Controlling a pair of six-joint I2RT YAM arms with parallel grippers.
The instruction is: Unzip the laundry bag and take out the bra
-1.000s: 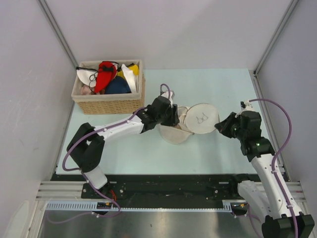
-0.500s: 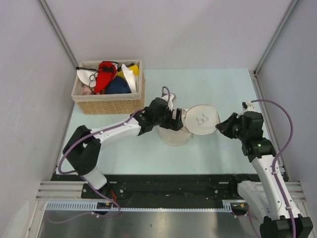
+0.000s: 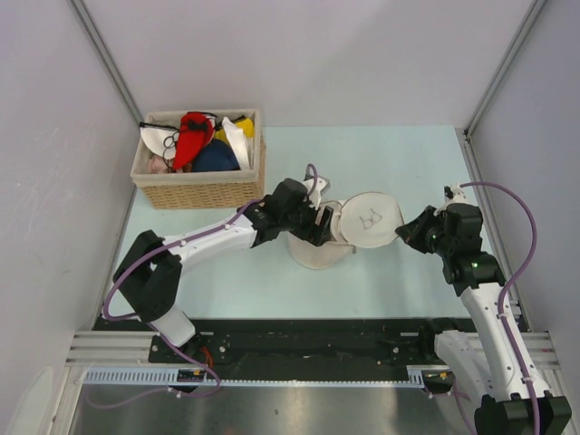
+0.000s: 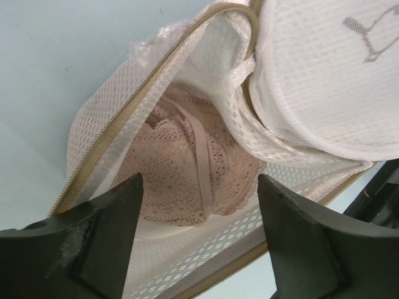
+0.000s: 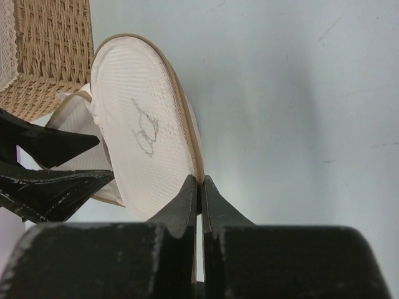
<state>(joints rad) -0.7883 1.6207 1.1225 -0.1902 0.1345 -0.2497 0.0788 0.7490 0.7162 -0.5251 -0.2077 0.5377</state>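
Observation:
The cream-white mesh laundry bag [image 3: 315,251] lies mid-table, unzipped, its zipper rim [image 4: 106,149] gaping. Its round lid [image 3: 370,217] with the bra drawing stands folded back to the right. My right gripper [image 3: 405,231] is shut on the lid's zipper edge [image 5: 200,180] and holds it up. My left gripper [image 3: 324,222] is open just above the bag's mouth, its jaws [image 4: 199,180] straddling the opening. Inside the bag lies a pale pink lace bra [image 4: 181,168], not a red one. My left fingers [image 5: 50,146] show beside the lid [image 5: 140,124] in the right wrist view.
A wicker basket [image 3: 195,191] at the back left holds several bras, among them a red one [image 3: 190,136], white, yellow and dark blue ones. It also shows in the right wrist view [image 5: 50,50]. Grey walls close in the table on three sides.
My left gripper has moved a little back, over the bag's open mouth. The lid has shifted slightly. My right gripper has stayed shut on the lid's edge.

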